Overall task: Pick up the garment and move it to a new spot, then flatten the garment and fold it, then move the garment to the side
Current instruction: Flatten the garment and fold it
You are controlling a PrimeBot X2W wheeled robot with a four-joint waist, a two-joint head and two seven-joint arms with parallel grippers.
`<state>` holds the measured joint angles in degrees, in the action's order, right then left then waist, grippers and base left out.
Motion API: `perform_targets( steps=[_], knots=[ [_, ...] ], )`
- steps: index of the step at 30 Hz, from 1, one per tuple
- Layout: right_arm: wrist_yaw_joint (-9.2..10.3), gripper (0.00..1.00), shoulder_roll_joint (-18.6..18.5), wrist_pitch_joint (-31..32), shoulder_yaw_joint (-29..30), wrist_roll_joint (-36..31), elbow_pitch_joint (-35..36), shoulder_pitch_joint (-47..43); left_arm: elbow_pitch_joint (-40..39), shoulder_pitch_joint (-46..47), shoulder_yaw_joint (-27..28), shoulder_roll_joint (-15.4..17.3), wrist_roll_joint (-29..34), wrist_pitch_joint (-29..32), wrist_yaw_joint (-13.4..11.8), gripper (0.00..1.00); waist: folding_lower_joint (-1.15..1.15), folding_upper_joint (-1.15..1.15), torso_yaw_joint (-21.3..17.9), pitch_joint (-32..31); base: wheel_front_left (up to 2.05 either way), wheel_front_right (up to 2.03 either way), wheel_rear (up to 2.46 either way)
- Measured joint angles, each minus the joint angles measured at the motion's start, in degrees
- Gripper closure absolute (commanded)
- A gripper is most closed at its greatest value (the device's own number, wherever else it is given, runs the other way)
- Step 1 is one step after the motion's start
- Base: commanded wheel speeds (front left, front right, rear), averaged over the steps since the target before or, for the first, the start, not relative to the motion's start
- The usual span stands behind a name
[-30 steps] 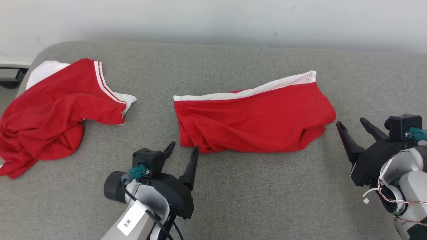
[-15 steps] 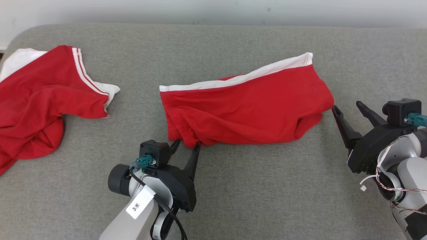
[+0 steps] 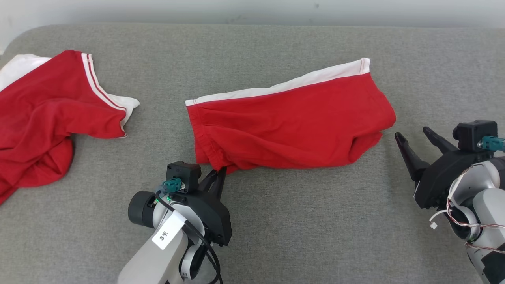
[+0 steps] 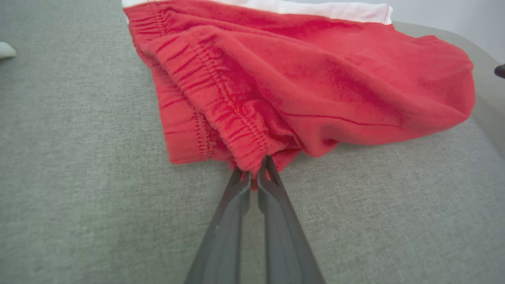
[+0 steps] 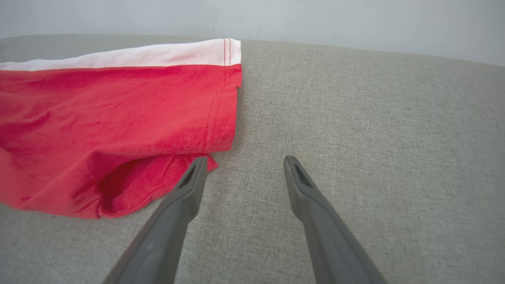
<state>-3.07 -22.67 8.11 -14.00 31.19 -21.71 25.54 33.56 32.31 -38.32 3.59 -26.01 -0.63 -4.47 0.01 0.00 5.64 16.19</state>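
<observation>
Clerk: While garment (image 3: pixel 292 122) lies mid tabletop (image 3: pixel 300 228), what's entered?
Keeper: Left pincer (image 3: pixel 218 173) pinching its 7 o'clock waistband corner; right pincer (image 3: pixel 412 132) spread at 4 o'clock. Lift, flattening, folding judged outstanding.

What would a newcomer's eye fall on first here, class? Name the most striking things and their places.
The red shorts with a white band lie centrally on the grey surface, their near waistband corner pinched in the shut left hand. The right hand stands open beside their other end; a second red garment lies crumpled far left.
</observation>
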Motion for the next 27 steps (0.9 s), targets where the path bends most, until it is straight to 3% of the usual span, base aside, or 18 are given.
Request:
perform_targets(
  steps=[8,23,25,27],
  knots=[
    [-0.98,0.0,0.94,2.12,-0.66,1.72,-2.11,3.47,1.01,1.15,-0.83,-0.26,-0.1,-0.49,0.54,1.0,0.0,0.0,2.0,0.44,0.0,0.0,0.0],
    [-0.41,0.0,3.28,6.53,-1.14,3.54,-8.24,5.9,2.22,2.24,-1.7,-1.21,-0.52,-1.47,1.47,1.0,0.0,0.0,4.98,2.3,0.0,0.0,0.0],
    [-0.36,0.23,3.27,6.83,-1.12,3.55,-8.65,6.18,2.31,2.33,-1.71,-1.21,-0.53,-1.58,1.47,1.0,-0.01,0.0,5.13,2.41,0.0,0.0,0.0],
    [-0.11,0.54,3.28,7.46,-1.18,3.55,-9.6,7.0,2.6,2.32,-1.7,-1.24,-0.68,-1.93,1.47,1.0,-0.01,0.0,5.35,2.55,0.0,0.0,0.0]
  ],
)
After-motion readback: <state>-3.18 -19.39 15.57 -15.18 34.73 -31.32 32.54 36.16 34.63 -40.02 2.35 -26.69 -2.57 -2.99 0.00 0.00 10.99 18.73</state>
